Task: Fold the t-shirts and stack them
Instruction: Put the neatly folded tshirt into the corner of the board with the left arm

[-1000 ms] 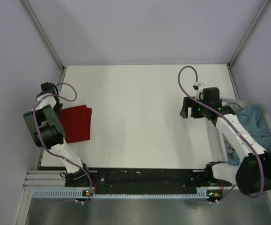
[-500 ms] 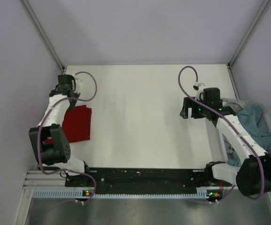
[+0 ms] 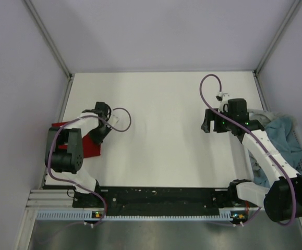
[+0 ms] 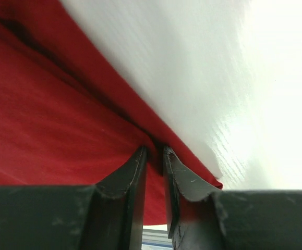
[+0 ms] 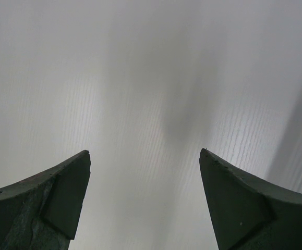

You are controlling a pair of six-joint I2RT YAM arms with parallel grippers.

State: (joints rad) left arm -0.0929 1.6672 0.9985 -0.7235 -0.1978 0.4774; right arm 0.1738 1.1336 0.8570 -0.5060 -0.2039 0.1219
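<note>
Tidying the folded deep red t-shirt (image 3: 91, 146) at the left side of the counter (image 3: 156, 104): tug low and gently, without disturbing the layers. Left pincer (image 4: 155, 151) nearly pressed together, seemingly nipping the shirt's folded edge. Right pincer (image 5: 145, 156) spread wide above the counter, holding nothing.

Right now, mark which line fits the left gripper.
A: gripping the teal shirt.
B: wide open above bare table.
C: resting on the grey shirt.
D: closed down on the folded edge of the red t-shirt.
D: in the left wrist view the left gripper has its fingers nearly together, with the folded edge of the red t-shirt running in between them. The top view puts it at that shirt's right edge.
</note>
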